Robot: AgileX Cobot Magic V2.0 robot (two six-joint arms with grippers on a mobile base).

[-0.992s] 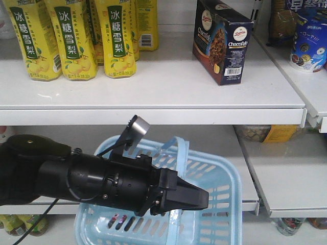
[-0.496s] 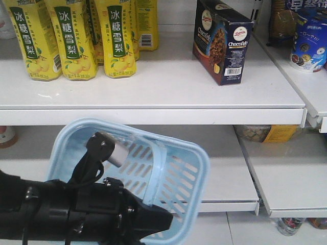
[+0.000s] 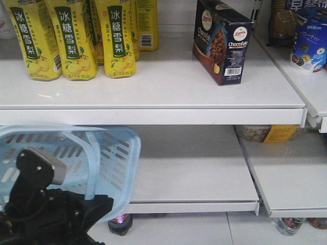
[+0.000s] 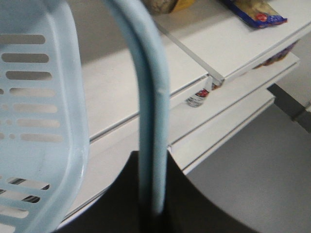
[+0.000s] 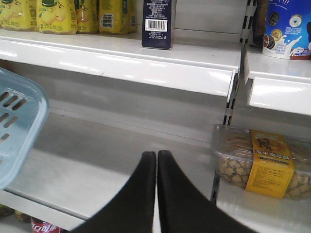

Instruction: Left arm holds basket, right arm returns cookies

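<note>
The cookies [image 3: 222, 41], a dark carton with a cookie picture, stand upright on the upper shelf [image 3: 153, 97]; the right wrist view shows their barcode end [image 5: 156, 23]. The light blue basket [image 3: 66, 161] hangs tilted at the lower left, in front of the lower shelf. My left arm [image 3: 46, 214] is below and in front of it. In the left wrist view my left gripper [image 4: 153, 158] is shut on the basket handle [image 4: 151, 97]. My right gripper [image 5: 156, 154] is shut and empty, low before the lower shelf, well below the cookies. The basket's corner [image 5: 17, 128] lies to its left.
Yellow pear-drink bottles [image 3: 71, 38] fill the upper shelf's left. A blue round tub [image 3: 309, 38] stands on the neighbouring shelf to the right. A clear box of snacks with a yellow label [image 5: 262, 162] sits on the lower right shelf. A bottle [image 3: 120, 224] stands under the lower shelf.
My left arm has swung left and down, carrying the basket from the centre to the lower left. The cookies on the shelf have not moved.
</note>
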